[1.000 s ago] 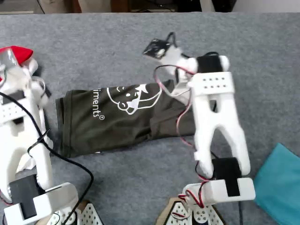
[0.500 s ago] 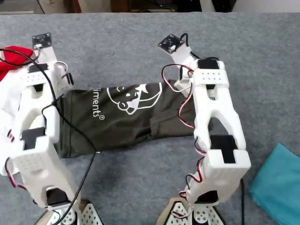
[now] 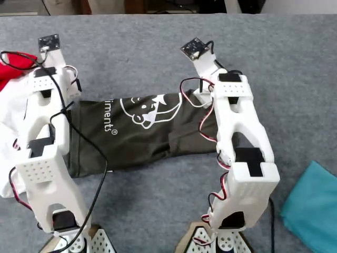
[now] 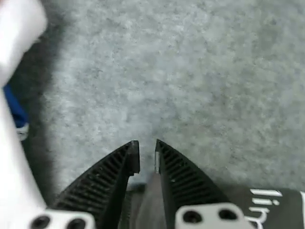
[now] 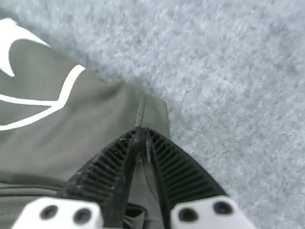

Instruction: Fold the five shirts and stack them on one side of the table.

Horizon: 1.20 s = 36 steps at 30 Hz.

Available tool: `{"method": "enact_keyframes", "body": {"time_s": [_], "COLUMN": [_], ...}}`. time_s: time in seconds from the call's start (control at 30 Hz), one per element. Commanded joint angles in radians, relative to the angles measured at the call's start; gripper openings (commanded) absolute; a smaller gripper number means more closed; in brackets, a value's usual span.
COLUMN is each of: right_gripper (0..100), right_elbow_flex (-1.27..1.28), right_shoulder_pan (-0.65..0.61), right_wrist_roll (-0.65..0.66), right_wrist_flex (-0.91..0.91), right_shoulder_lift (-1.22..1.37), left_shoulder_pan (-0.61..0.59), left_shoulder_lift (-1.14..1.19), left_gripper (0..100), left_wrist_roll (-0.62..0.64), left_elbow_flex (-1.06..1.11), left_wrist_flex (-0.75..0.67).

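grey felt-covered table (image 3: 295, 63) — brown wood (image 3: 134, 6) beyond its far edge.

- Your table (image 3: 295, 63) is covered edge to edge in a grey, felt-like cloth with a rough, fuzzy nap.
- Past its far edge you can see a narrow strip of room: a brown wooden piece (image 3: 134, 6), dark shapes (image 3: 226, 5) beside it, and a pale patch (image 3: 308, 5) at the far corner.
- The light is even, with soft-edged shadows on the felt.
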Motion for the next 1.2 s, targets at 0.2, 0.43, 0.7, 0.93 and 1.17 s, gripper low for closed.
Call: {"method": "enact_keyframes", "body": {"time_s": [0.2,0.43,0.7,0.93,1.17], "right_gripper": [0.5,0.5,0.5,0.5,0.5], "right_elbow_flex": [-0.157,-0.266,-0.272,-0.272,-0.272], "right_shoulder_pan": [0.007,0.007,0.007,0.007,0.004], "right_wrist_roll": [-0.029,-0.021,-0.020,-0.020,-0.018], "right_wrist_flex": [0.109,0.192,0.196,0.196,0.196], "right_shoulder_lift": [0.133,0.214,0.219,0.219,0.220], "left_shoulder_pan": [0.048,0.035,0.020,0.000,-0.020], "left_shoulder_lift": [0.045,0.051,0.059,0.219,0.328], "left_gripper": [7,7,16,16,8], "left_wrist_roll": [-0.049,-0.146,-0.147,-0.147,-0.098], "left_elbow_flex": [-0.077,-0.198,-0.296,-0.336,-0.468], "left_wrist_flex": [0.081,0.236,0.342,0.341,0.376]}}
